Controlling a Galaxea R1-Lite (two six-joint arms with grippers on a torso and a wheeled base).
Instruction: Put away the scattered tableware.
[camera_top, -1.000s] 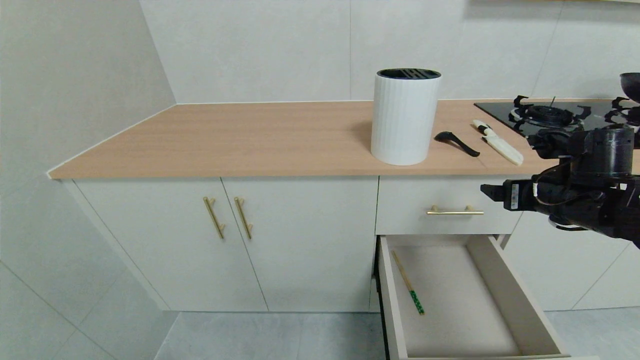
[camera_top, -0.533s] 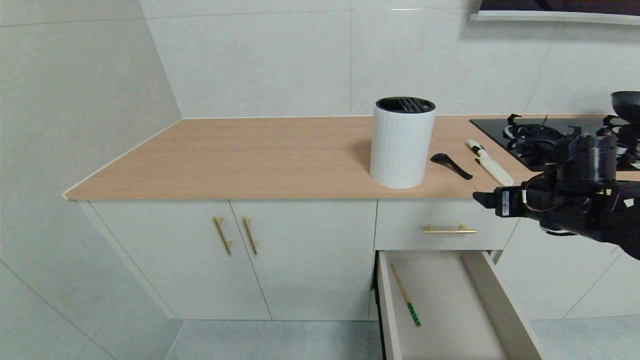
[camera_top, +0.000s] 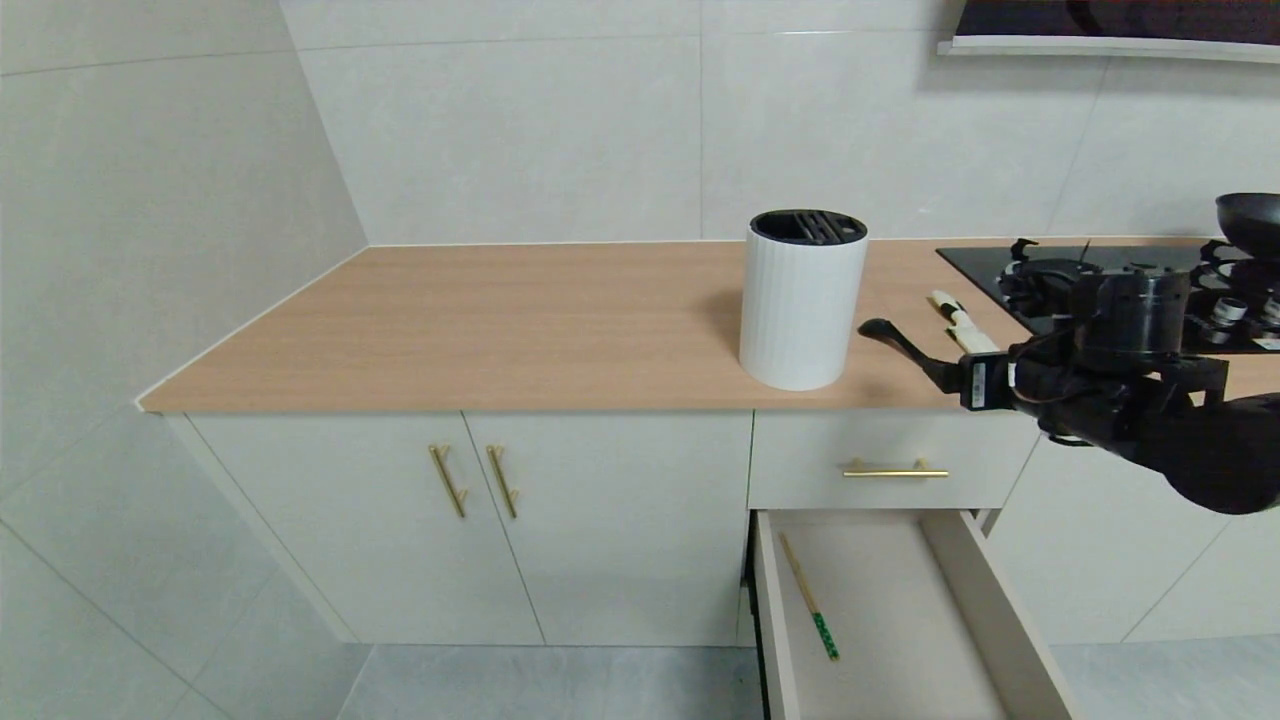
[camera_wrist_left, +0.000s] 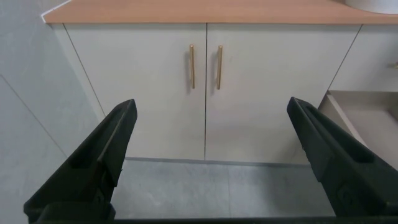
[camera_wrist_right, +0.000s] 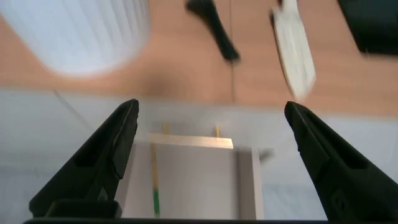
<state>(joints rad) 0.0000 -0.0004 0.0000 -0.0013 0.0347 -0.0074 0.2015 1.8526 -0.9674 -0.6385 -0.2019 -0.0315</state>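
Head view: one chopstick (camera_top: 808, 597) lies in the open drawer (camera_top: 975, 600) below the white holder (camera_top: 802, 300). I've black spoon (camera_top: 895, 343) and knife (camera_top: 958, 322) near holder to stow. My right gripper (camera_wrist_right: 211, 168) is wide, empty.

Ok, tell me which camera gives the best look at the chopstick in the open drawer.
The head view: the chopstick lies at full length along the left wall of the drawer, green end toward the front. The right wrist view shows it as a thin line with little detail. The left wrist view faces the cabinet doors and one drawer corner.
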